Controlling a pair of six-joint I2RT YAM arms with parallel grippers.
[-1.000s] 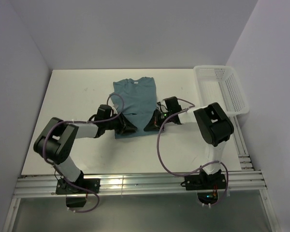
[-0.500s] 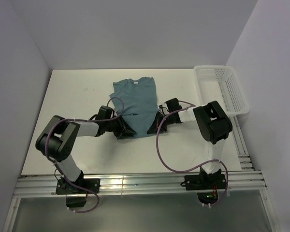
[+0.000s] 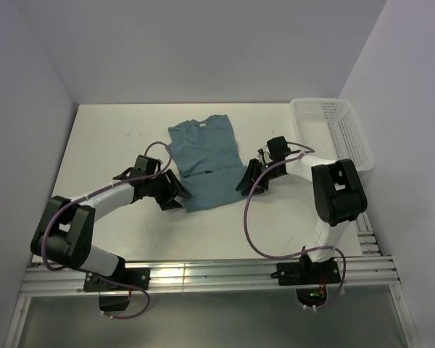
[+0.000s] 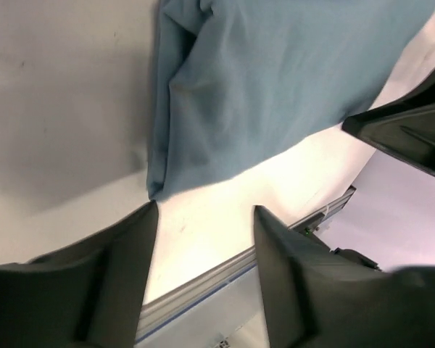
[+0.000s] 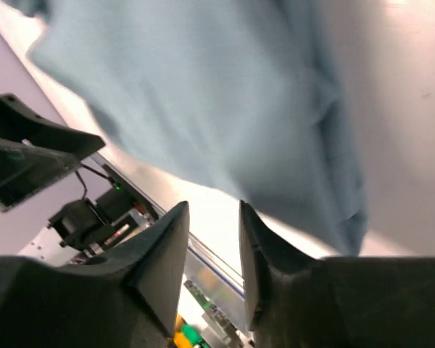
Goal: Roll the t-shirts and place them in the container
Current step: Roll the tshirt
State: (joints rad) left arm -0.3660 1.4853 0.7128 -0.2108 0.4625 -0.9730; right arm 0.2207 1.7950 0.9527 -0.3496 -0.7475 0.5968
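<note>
The teal t-shirt point(image 3: 203, 161) lies flat in the middle of the white table point(image 3: 109, 145), folded into a rough rectangle with its collar at the far end. My left gripper point(image 3: 175, 196) is open and empty just left of the shirt's near left corner. My right gripper point(image 3: 245, 181) is open and empty just right of the near right corner. In the left wrist view the shirt point(image 4: 275, 87) lies beyond my open left gripper point(image 4: 203, 217), clear of the fingers. In the right wrist view the shirt point(image 5: 225, 94) lies past my open right gripper point(image 5: 212, 217).
A white mesh basket point(image 3: 351, 141) stands at the table's far right edge, close to the right arm. An aluminium rail point(image 3: 203, 275) runs along the near edge. The opposite gripper shows in each wrist view point(image 4: 413, 138) point(image 5: 29, 159).
Both grippers have moved outward off the shirt's near hem, the left one to the left and the right one to the right. The shirt now lies free between them.
</note>
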